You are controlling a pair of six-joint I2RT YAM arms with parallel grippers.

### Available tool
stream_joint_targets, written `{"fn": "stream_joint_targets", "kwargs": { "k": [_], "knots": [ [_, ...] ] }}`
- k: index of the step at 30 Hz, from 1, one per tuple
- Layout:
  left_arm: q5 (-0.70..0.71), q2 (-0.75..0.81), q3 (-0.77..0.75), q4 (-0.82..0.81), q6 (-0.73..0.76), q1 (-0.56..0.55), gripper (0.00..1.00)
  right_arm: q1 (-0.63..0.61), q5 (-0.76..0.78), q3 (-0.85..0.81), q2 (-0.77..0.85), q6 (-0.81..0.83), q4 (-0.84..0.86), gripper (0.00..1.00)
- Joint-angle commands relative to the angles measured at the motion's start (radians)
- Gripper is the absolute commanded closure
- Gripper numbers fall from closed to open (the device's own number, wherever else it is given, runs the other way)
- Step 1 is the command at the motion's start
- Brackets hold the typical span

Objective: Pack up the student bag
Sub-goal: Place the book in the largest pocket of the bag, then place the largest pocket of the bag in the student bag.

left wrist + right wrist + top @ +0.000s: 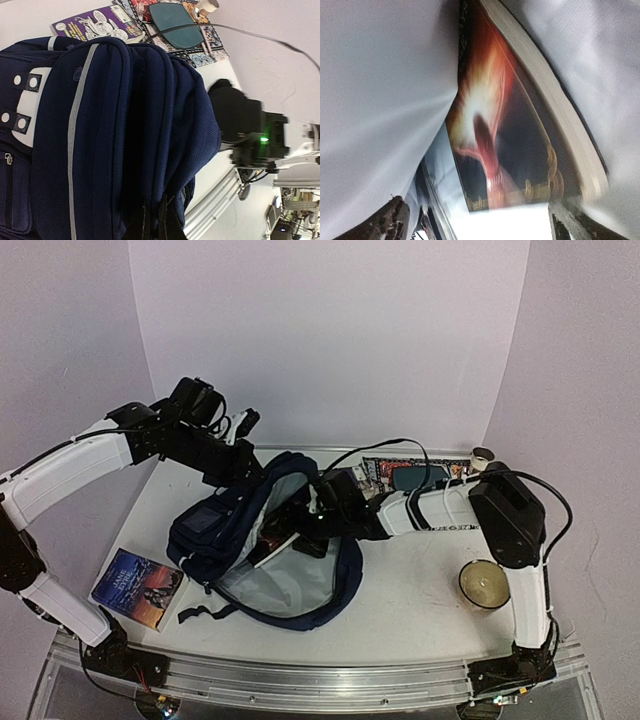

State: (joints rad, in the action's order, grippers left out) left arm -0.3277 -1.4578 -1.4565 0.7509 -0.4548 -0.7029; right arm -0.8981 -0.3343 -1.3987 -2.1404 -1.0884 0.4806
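Two claws are on the student bag (205,528), which lies slumped in the middle of the table (400,605) with its main compartment gaping. At eight o'clock from it a paperback (138,587) lies flat, its cover title too small to read. At the bag's eleven o'clock the left gripper (154,222) has its fingers pinched together on a fold of navy fabric at the rim, propping the mouth up. The right gripper (480,222) is deep inside the opening, fingers spread wide with nothing between them. Just beyond them a book (505,125) with a fiery red-orange cover rests against the grey lining (380,100), its spine lettering blurred. The bag looks soft and floppy, so it would likely sag shut unless the rim is held, and it will grow heavier as books go in. The stitched rim, top loop or straps seem better holds than the slick lining. At two o'clock sits a patterned mat (375,470) carrying a teal pouch (415,478), with a purple comic (95,22) beside it whose speech bubbles are illegible. At four o'clock stands a round dish (485,585).
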Motion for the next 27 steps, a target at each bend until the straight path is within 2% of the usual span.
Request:
{"fn": "stream_joint_targets", "kwargs": {
  "k": [1,13,19,24,27],
  "knots": [
    [0.132,0.029,0.011,-0.104,0.056,0.017,1.0,-0.001,0.046,0.052,0.152,0.142,-0.133,0.02],
    [0.306,-0.086,0.074,-0.106,0.155,0.031,0.99,0.028,0.263,0.323,0.479,0.342,-0.188,0.02],
    [0.379,-0.084,0.121,-0.123,0.092,0.033,0.74,0.04,0.334,0.379,0.616,0.481,-0.189,0.02],
    [0.458,-0.042,0.168,-0.129,0.001,0.036,0.35,0.047,0.334,0.361,0.639,0.557,-0.199,0.02],
    [0.529,-0.009,0.206,-0.129,-0.052,0.043,0.21,0.06,0.326,0.368,0.635,0.561,-0.203,0.02]
  ]
}}
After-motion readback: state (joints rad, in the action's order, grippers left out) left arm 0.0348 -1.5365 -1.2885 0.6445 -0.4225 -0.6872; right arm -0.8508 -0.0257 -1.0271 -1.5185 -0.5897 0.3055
